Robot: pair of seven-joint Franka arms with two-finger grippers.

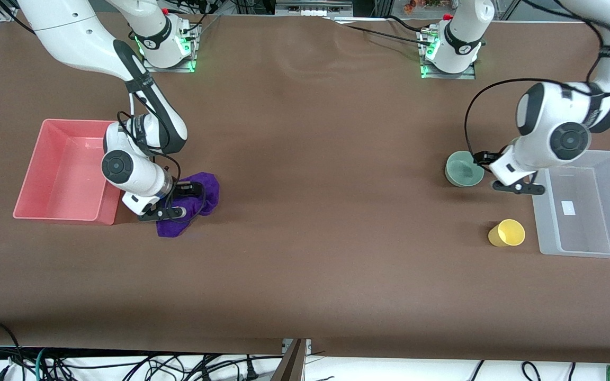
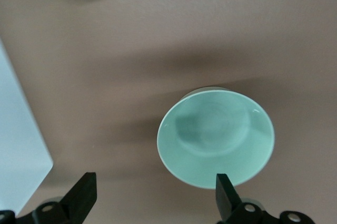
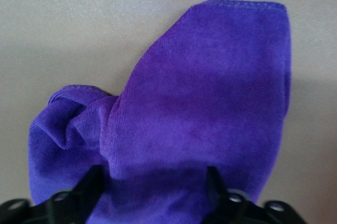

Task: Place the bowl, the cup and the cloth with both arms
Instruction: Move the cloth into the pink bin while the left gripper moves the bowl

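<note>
Brown matting covers the table (image 1: 305, 254) where both arms work.

The right gripper (image 3: 154, 182) has its fingers apart, one on either side of a bunched fold of the cloth (image 3: 210, 103), low over the mat. On the front camera's clock face the cloth lies at about nine o'clock on the table, and the pink tray (image 1: 66, 123) sits just beside it, again at nine o'clock from the cloth. The step in hand looks like the pinch itself. To do it well, the fingers should go down until their tips meet the mat, then close on the thick fold, not on a thin edge (a towel-like rag slips out of a shallow bite). The lift should be high enough for the trailing corner to pass over the tray's wall.

The left gripper (image 2: 155, 195) is also spread wide, hanging well above the mat beside the bowl (image 1: 464, 168). One finger lines up with the rim and the other is well apart from it, over bare mat. The bowl stands upright at three o'clock on the table, with the clear bin (image 1: 540, 222) near it and the cup (image 1: 507, 233) at about five o'clock from the bowl, just beside the bin. A good grip here would put one finger inside the rim and one outside. Glossy glaze is slick, so I judge a slow, firm close to be safest, with the bowl kept level.
</note>
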